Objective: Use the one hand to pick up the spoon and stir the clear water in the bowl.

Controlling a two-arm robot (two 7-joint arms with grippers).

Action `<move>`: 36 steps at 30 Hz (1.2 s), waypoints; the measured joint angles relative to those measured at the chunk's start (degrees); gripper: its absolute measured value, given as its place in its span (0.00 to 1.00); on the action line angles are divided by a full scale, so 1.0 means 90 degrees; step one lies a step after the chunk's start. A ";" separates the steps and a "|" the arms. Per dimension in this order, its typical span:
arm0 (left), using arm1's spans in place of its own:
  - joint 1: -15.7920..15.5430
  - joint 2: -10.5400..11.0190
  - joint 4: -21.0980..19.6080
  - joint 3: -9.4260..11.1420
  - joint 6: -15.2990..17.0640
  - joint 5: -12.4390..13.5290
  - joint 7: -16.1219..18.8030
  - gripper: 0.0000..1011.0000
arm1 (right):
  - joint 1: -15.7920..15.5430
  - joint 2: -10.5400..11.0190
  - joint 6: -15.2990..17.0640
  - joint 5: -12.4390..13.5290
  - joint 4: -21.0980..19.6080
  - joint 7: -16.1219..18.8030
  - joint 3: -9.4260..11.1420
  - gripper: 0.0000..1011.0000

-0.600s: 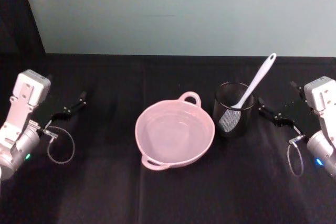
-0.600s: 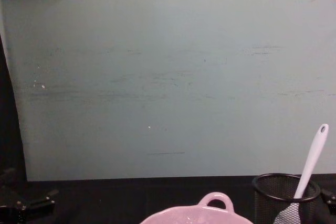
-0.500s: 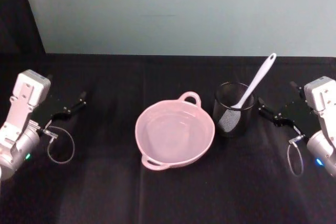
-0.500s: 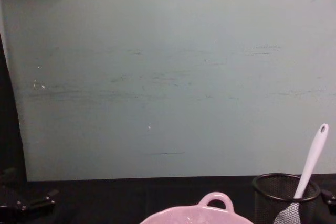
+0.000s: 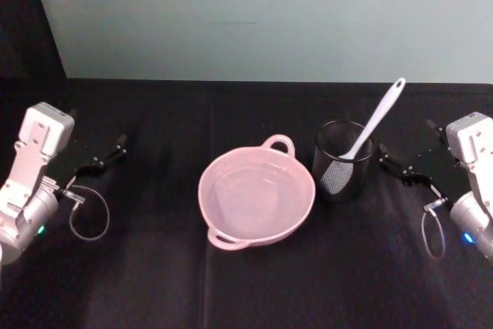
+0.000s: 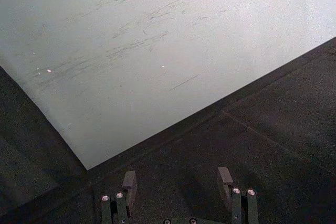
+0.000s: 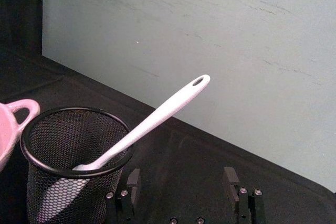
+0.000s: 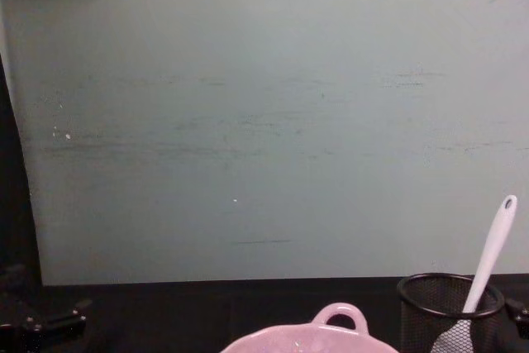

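Observation:
The white spoon (image 5: 377, 119) stands tilted in a black mesh cup (image 5: 343, 163), bowl end down and handle leaning up to the right. The pink bowl (image 5: 223, 179) of clear water sits just left of the cup, at the middle of the black table. My right gripper (image 5: 394, 166) rests open to the right of the cup. In the right wrist view the right gripper (image 7: 181, 179) is right of the mesh cup and holds nothing. My left gripper (image 5: 108, 153) is parked open at the far left, away from the bowl; the left wrist view shows the left gripper (image 6: 177, 182) empty.
A pale green wall (image 8: 264, 121) rises behind the table's far edge. The chest view shows the bowl's loop handle (image 8: 339, 314) and the mesh cup (image 8: 450, 303) low at the right. Grey cable loops (image 5: 88, 217) hang by each wrist.

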 joint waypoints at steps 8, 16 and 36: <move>0.0000 0.0000 0.0000 0.0000 0.0000 0.0000 0.0000 1.00 | 0.0000 0.0000 0.0000 0.0000 0.0000 0.0000 0.0000 0.99; 0.0000 0.0000 0.0000 0.0000 0.0000 0.0000 0.0000 1.00 | 0.0000 0.0000 0.0000 0.0000 0.0000 0.0000 0.0000 0.99; 0.0000 0.0000 0.0000 0.0000 0.0000 0.0000 0.0000 1.00 | -0.0845 0.0356 0.0180 -0.0016 -0.0989 -0.0152 0.0468 0.99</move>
